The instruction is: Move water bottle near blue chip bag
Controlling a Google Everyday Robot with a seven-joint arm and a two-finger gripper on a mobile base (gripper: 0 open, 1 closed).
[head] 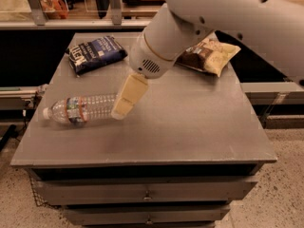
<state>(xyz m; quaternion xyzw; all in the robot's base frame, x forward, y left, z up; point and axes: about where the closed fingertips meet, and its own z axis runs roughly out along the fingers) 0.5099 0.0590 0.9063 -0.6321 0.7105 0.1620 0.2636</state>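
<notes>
The water bottle (81, 109) lies on its side at the left of the grey table (190, 127), white cap pointing left. The blue chip bag (96, 53) lies at the table's far left, apart from the bottle. My gripper (126, 99) hangs from the white arm over the table's middle, its cream tip right at the bottle's base end. The bottle's base is partly hidden behind it.
A yellow-and-brown chip bag (209, 56) lies at the far right, partly behind my arm. The table has drawers (147, 191) below its front edge. A rail and glass partition (71, 23) run behind the table.
</notes>
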